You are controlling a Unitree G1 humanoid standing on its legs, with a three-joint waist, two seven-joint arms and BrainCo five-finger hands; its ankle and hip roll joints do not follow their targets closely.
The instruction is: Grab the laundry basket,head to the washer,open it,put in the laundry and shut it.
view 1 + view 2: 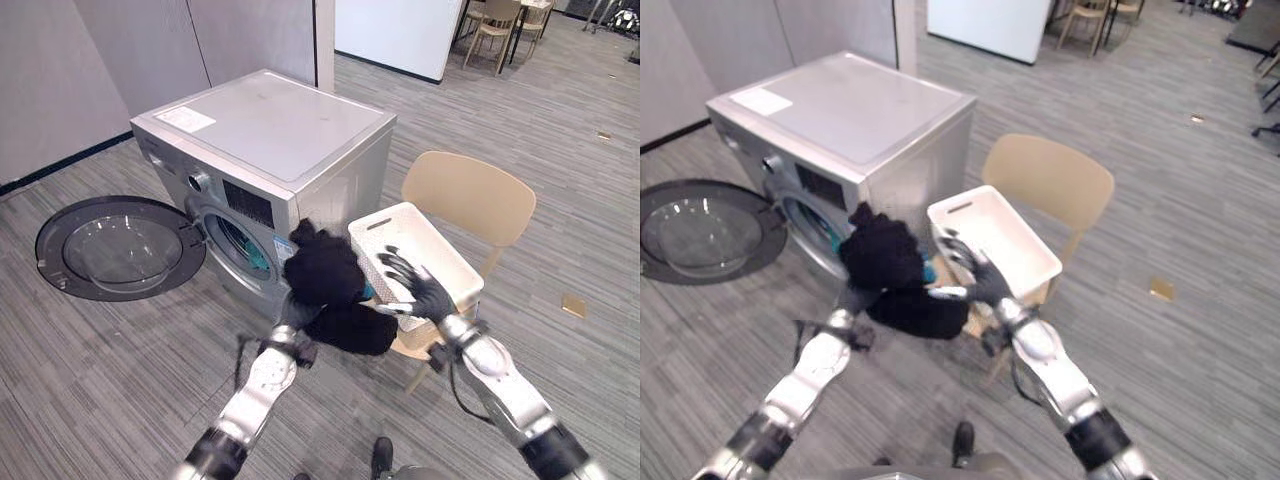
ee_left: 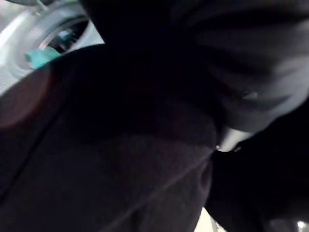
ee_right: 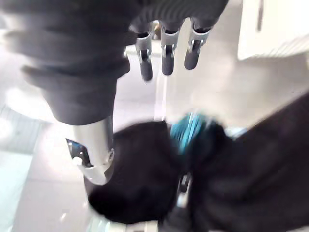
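- Silver front-load washer (image 1: 265,150) on grey striped floor (image 1: 110,370); round door (image 1: 118,248) swung fully open to robot's left, glass facing outward.
- Drum opening (image 1: 240,248) w/ a bit of teal cloth (image 1: 258,262) already inside at rim.
- Tan chair (image 1: 470,195) just right of washer, back away from robot; white laundry basket (image 1: 415,255) on its seat, long side toward washer, slot handle at far end.
- More chairs + a table (image 1: 500,25) far back, well apart; white panel (image 1: 395,35) behind washer.
- Black laundry (image 1: 325,270): bulky dark bundle, soft folds, raised btwn washer front corner and basket; lower part (image 1: 350,328) sags below basket rim level. Drum opening still in view left of it from head views.
- Left hand (image 1: 296,312) under/behind bundle, fingers buried in cloth — can't tell grip.
- Right hand (image 1: 415,285) over basket's near rim, beside bundle; fingers (image 3: 166,55) straight, spread, nothing held.
- Teal scrap (image 3: 188,133) visible among black cloth in right wrist view.
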